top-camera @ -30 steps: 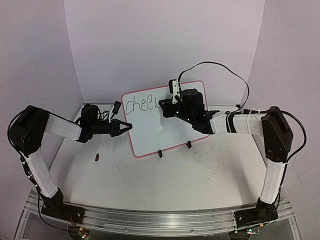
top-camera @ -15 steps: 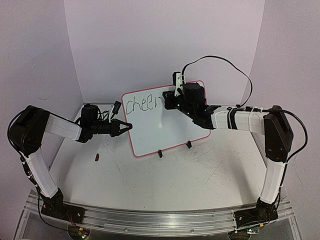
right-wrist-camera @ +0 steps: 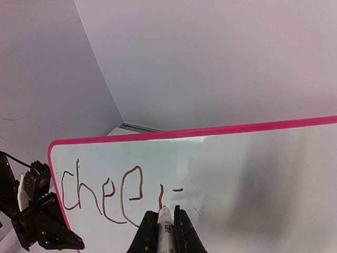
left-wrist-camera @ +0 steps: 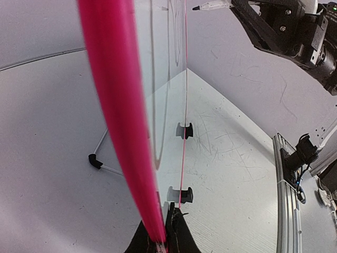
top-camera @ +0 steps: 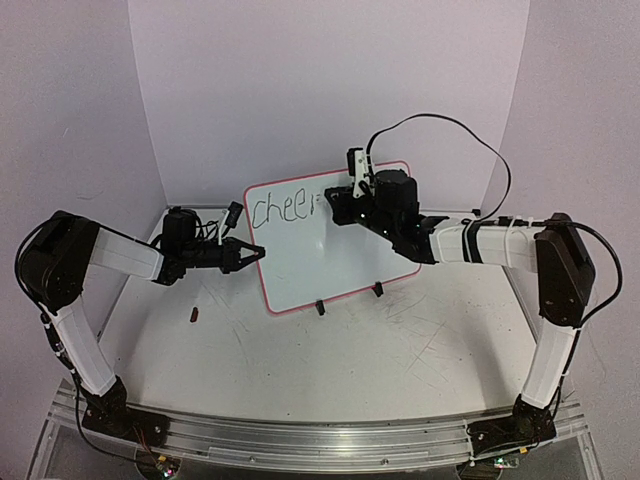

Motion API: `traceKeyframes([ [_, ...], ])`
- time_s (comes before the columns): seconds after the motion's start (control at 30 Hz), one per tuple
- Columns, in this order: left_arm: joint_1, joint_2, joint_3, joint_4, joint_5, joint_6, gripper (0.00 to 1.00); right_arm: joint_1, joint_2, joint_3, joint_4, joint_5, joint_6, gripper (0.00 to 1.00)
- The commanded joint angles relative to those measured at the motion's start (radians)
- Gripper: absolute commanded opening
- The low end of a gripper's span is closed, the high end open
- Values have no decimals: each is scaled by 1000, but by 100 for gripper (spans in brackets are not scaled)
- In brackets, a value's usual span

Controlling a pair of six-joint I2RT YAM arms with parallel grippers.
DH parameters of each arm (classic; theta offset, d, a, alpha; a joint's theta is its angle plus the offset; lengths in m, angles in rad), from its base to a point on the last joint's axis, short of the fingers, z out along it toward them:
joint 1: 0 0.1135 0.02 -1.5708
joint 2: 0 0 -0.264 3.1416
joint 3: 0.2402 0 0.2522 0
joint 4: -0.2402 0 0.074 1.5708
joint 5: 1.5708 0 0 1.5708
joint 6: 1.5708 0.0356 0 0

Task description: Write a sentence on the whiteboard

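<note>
The whiteboard [top-camera: 330, 262] stands upright on the table, white with a pink rim. My left gripper [top-camera: 260, 253] is shut on its left edge, and the left wrist view shows the jaws [left-wrist-camera: 160, 241] clamped on the pink rim [left-wrist-camera: 113, 105]. Of the sentence [right-wrist-camera: 102, 194], dark letters "chee", an upright stroke and a short dash show along the top. My right gripper [right-wrist-camera: 164, 217] is shut on a white marker [right-wrist-camera: 165, 224] whose tip is a little off the board near that stroke. From above, the right gripper [top-camera: 332, 205] hangs over the board's upper middle.
Two black clip feet [top-camera: 320, 307] [top-camera: 378, 290] hold the board's lower edge, and a thin wire stand [left-wrist-camera: 100, 162] props it from behind. A small dark cap-like piece [top-camera: 194, 315] lies on the table to the left. White walls close in the back and sides.
The right gripper with the marker has risen and shifted right along the top line of lettering. The left gripper and the board have stayed still.
</note>
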Motion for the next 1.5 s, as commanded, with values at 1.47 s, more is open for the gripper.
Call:
traceKeyframes([
  [1.47, -2, -32, 31, -12, -84, 96, 0, 11, 61, 38, -6, -2, 30, 0],
])
